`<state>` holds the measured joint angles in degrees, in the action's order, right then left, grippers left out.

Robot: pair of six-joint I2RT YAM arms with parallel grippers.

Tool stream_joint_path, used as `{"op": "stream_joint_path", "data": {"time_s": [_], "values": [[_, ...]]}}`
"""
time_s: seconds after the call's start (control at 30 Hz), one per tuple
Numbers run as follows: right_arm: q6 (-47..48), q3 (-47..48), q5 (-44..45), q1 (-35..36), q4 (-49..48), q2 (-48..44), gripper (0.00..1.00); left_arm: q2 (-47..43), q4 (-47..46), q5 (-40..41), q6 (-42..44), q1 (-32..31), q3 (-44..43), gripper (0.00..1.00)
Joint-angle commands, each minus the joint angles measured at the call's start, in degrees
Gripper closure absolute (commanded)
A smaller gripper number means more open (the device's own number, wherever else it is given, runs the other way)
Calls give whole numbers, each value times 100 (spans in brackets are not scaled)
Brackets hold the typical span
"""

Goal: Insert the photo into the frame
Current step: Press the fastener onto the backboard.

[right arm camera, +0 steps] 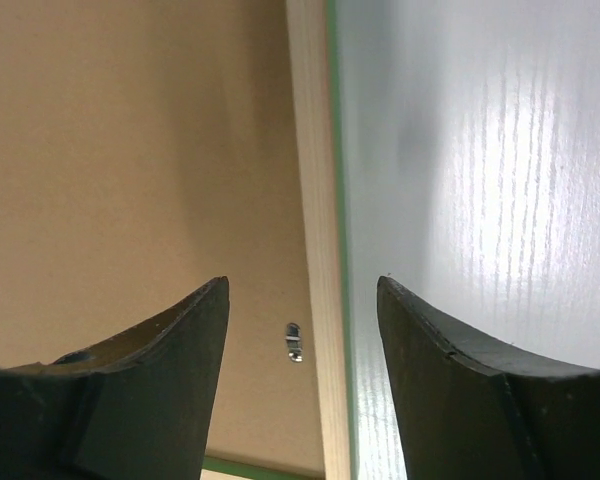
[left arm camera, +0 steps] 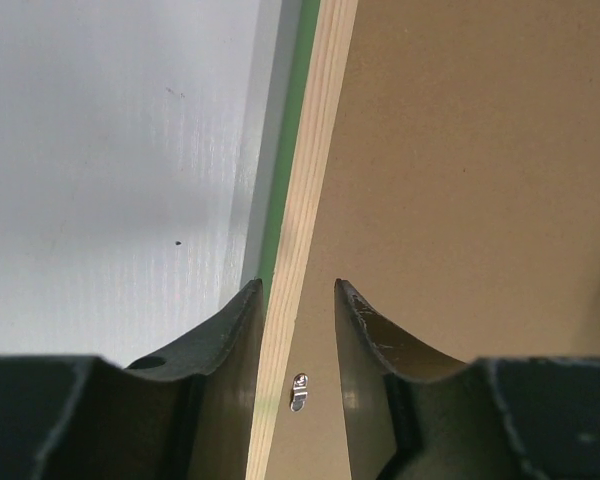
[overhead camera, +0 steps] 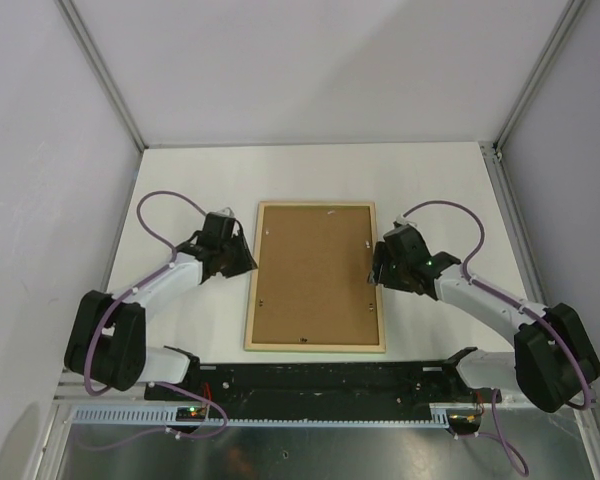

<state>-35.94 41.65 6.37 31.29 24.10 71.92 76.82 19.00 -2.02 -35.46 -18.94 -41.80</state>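
Left gripper straddled the left long rail, jaws partly parted and holding nothing, the frame face-down between both arms, long axis running away from them, right gripper wider open astride the right rail, photo unseen.

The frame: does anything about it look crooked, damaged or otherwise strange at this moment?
Nothing stands out. The frame lies flat and straight, its pale wooden back facing up, and the brown backing board sits evenly inside it. No damage is visible.
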Motion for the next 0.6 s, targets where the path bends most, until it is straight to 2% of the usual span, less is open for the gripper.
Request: {"op": "stream_joint_path", "data": {"time_s": [0.0,0.57], "values": [[-51,-218,198,120,-119,-104,33,74,-125,42,139,20,-39,61],[-106,-740,109,326,-326,-112,32,462,-379,497,-22,14,332,65]]}}
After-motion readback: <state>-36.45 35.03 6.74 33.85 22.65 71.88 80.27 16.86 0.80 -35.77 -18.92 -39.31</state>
